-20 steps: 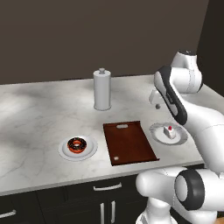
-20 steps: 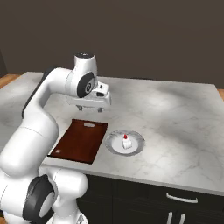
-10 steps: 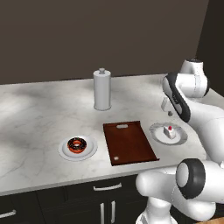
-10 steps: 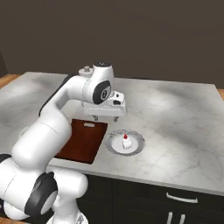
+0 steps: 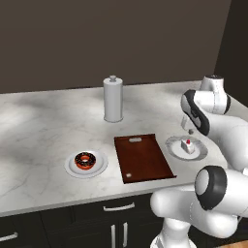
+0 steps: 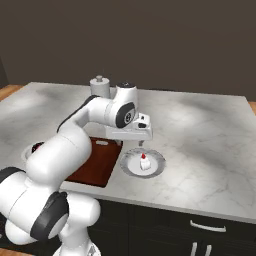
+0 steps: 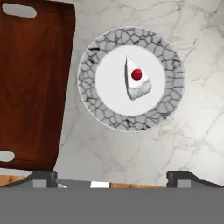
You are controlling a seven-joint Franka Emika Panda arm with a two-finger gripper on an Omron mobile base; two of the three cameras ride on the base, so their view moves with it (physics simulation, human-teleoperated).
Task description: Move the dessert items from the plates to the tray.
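Our tool hangs empty, fingers spread wide, directly above the cake piece on its plate. Beside it the tray holds nothing; the donut sits beyond, unmoved.

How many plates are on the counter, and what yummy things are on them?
2. One plate sits left of the tray and holds the chocolate donut. The other plate sits right of the tray, below the gripper, and holds the white cake piece.
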